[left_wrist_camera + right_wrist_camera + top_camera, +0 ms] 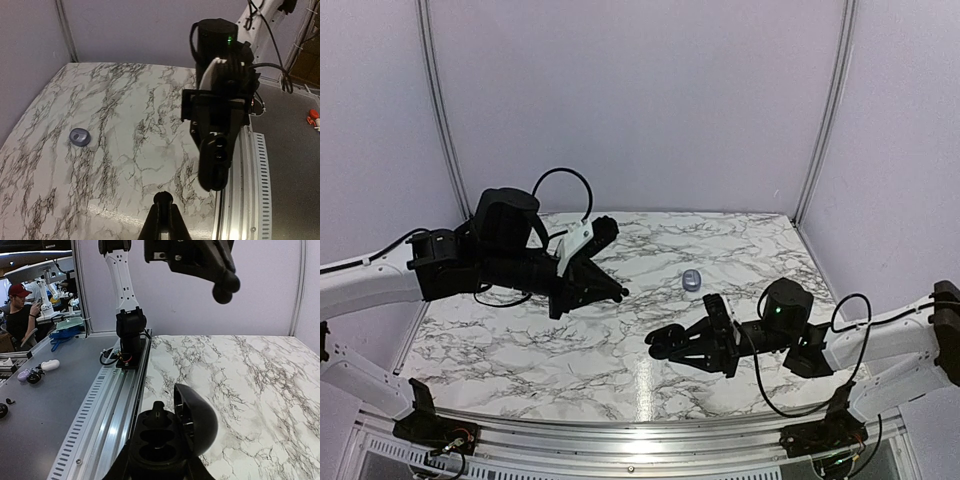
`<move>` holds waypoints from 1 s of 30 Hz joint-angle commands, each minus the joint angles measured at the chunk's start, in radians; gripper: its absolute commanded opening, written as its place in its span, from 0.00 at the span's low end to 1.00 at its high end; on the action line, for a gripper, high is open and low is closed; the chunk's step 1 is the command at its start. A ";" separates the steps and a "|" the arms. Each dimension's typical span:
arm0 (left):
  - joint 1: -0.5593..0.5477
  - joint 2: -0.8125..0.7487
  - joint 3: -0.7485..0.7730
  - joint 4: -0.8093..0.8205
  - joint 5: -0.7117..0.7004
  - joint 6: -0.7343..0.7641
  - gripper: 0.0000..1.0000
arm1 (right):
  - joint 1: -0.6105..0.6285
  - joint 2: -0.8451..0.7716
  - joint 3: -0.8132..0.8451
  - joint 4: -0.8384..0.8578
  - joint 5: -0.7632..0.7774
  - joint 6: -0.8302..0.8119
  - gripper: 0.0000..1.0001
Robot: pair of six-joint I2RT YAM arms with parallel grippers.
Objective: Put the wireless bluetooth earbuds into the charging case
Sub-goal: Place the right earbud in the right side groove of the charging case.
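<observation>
The right tool (159,462) is closed on the black charging case (218,150) and holds it above the marble worktop (520,340), at about 5 o'clock of the slab in the top view. The lid (196,421) of the case stands open. The two wells (156,436) are dark, and I cannot tell if a bud already sits in the far one, where a small bump shows. The left tool (618,292) is at 10 o'clock from the case and near it, off the surface, with its fingers pressed together. The tip looks rounded and black in both wrist views (it is too dark to say whether a black bud is pinched there or it is only the pads). One silvery-grey piece (692,279) lies alone on the worktop at 1 o'clock from the case, apart from both tools. It is small and round with a darker middle, and I cannot tell if it is an earbud or something else. Other buds I cannot make out. In the right wrist view the bottom edge cuts off the right tool's fingers.
</observation>
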 commanded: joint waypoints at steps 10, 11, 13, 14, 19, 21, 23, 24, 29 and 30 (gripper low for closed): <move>-0.185 0.178 0.094 0.117 -0.013 0.028 0.00 | 0.008 0.059 0.082 -0.047 0.014 -0.004 0.00; -0.187 0.185 0.097 0.116 -0.010 0.029 0.00 | 0.007 0.055 0.082 -0.050 0.019 -0.005 0.00; -0.188 0.202 0.104 0.117 -0.002 0.027 0.00 | 0.007 0.052 0.082 -0.051 0.024 -0.006 0.00; -0.188 0.212 0.108 0.117 0.000 0.023 0.00 | 0.006 0.050 0.082 -0.051 0.027 -0.005 0.00; -0.193 0.236 0.121 0.117 0.002 0.018 0.00 | 0.009 0.048 0.088 -0.050 0.024 -0.003 0.00; -0.194 0.242 0.121 0.115 0.000 0.012 0.00 | 0.008 0.046 0.088 -0.051 0.025 -0.001 0.00; -0.194 0.246 0.121 0.112 -0.003 0.011 0.00 | 0.008 0.044 0.088 -0.051 0.029 0.000 0.00; -0.194 0.248 0.121 0.108 -0.005 0.013 0.00 | 0.008 0.041 0.087 -0.050 0.031 0.001 0.00; -0.194 0.258 0.119 0.079 -0.012 0.025 0.00 | 0.009 0.033 0.082 -0.040 0.056 0.002 0.00; -0.194 0.261 0.120 0.074 -0.009 0.025 0.00 | 0.009 0.033 0.081 -0.035 0.061 0.005 0.00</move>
